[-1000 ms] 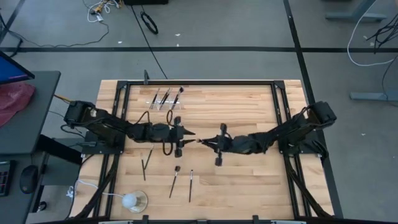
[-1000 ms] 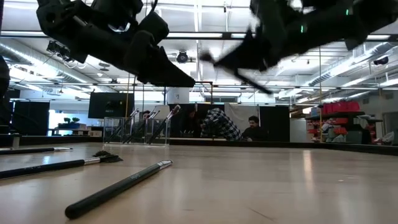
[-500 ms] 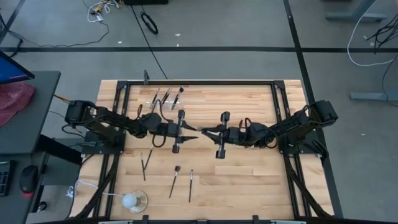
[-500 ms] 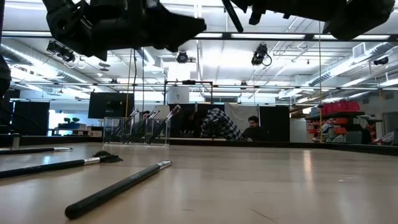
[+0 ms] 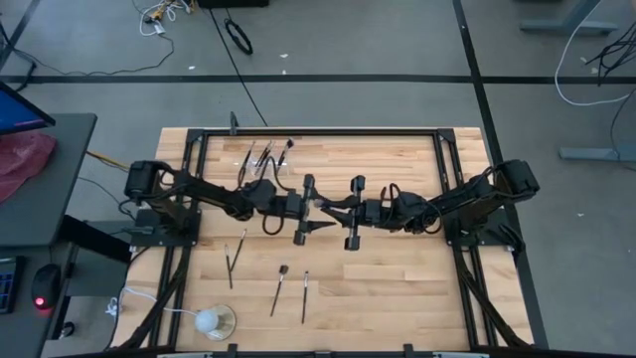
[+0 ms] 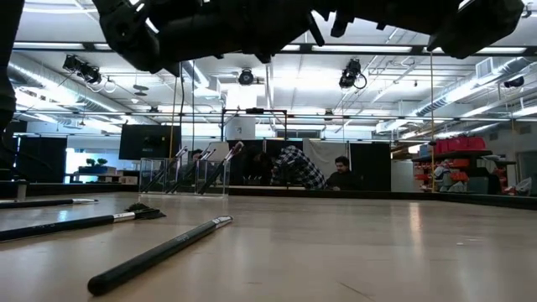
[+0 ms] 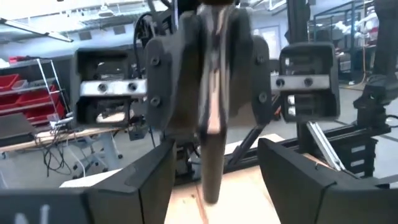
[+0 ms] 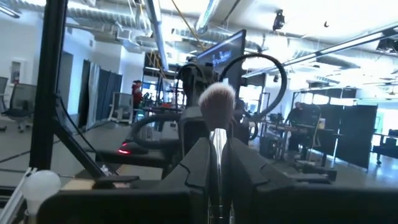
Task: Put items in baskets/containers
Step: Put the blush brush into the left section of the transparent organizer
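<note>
My right gripper (image 5: 338,212) hovers over the table's middle, shut on a makeup brush (image 8: 217,99) with a fluffy pale-tipped head. My left gripper (image 5: 316,208) faces it, open, its fingers (image 7: 149,180) standing on either side of the brush (image 7: 211,130) without touching it. The clear holder (image 5: 262,159) stands near the far edge with several brushes leaning in it; the low view shows the holder (image 6: 180,176) too. Four more brushes (image 5: 234,259) (image 5: 278,288) (image 5: 304,295) lie flat on the near part of the table. My right gripper pinches the brush between its two fingers (image 8: 193,168) on the shiny ferrule (image 8: 217,146) just below the head. It comes level from the table's right. The brush runs along the fingers, head past their tips toward my left gripper, lifted clear of the table.
A white ball on a clear round base (image 5: 212,320) stands at the near left corner with its cord. A black frame (image 5: 318,132) rims the table. In the low view loose brushes (image 6: 159,252) (image 6: 84,222) lie up front; people sit beyond the far edge.
Both grippers have risen from low over the table and tipped level, the right one carrying the brush up with it. My left gripper has then moved toward the table's right, bringing its fingers around the brush's head end.
</note>
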Controlling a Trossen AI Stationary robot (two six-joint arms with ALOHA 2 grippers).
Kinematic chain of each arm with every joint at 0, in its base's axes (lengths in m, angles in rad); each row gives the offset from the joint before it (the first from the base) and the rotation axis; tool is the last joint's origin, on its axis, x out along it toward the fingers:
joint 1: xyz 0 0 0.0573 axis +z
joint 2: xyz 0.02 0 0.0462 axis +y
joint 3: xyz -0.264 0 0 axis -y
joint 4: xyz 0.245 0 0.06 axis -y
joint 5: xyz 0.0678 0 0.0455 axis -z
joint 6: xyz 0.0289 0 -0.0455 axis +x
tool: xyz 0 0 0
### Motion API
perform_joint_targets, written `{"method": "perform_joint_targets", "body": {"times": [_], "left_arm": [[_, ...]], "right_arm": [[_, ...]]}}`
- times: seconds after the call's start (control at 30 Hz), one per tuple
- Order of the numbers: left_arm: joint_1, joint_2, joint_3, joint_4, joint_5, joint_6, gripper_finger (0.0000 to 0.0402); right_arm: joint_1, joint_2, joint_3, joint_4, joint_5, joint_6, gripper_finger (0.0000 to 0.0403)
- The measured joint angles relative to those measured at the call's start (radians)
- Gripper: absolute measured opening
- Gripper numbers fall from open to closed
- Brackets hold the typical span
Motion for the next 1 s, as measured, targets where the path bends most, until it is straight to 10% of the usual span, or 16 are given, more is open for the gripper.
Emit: {"method": "perform_joint_targets", "body": {"times": [0.47, 1.0], "left_arm": [[-0.023, 0.009, 0.014, 0.027, 0.001, 0.002, 0.0050], [0.050, -0.168, 0.018, -0.575, -0.262, 0.000, 0.0050]], "right_arm": [[0.021, -0.004, 0.003, -0.053, 0.004, 0.015, 0.0034], [0.026, -0.175, 0.001, -0.409, 0.083, 0.108, 0.0177]]}}
